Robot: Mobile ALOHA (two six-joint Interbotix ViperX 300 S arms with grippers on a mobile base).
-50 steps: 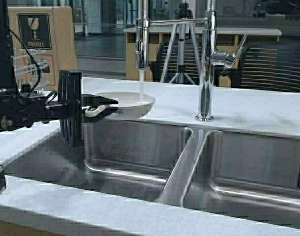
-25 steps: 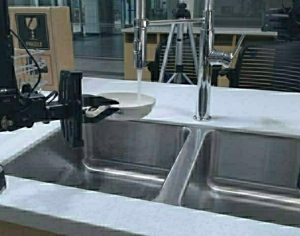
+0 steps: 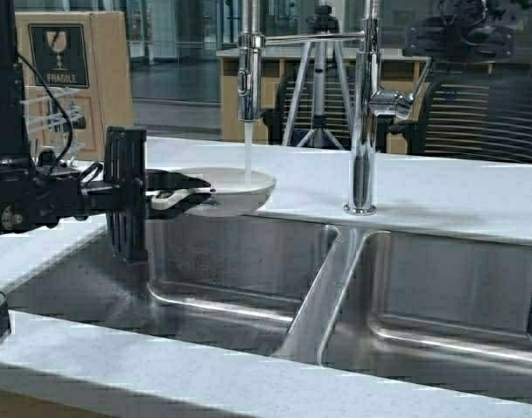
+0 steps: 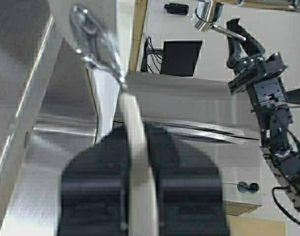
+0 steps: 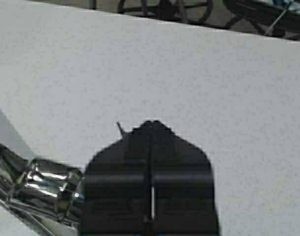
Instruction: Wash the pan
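The small, shallow, round cream frying pan (image 3: 224, 185) is held level over the back of the left basin of the double stainless-steel sink (image 3: 248, 270), directly under the tall chrome spray faucet (image 3: 250, 65). A thin stream of water (image 3: 247, 155) falls from the spray head into the pan's bowl. The left hand (image 3: 174, 196) is clenched on the pan's short pale handle (image 4: 135, 147), its black fingers (image 4: 93, 189) pressing it from both sides; in the left wrist view the handle runs up between them. The left arm reaches in from the left, above the speckled white bench (image 3: 448, 196). The right hand (image 5: 150, 147) hovers over bare benchtop with its two dark fingers pressed together, holding nothing. Behind the bench stand a brown cardboard box marked "FRAGILE" (image 3: 70, 70) and a tripod (image 3: 320, 78).
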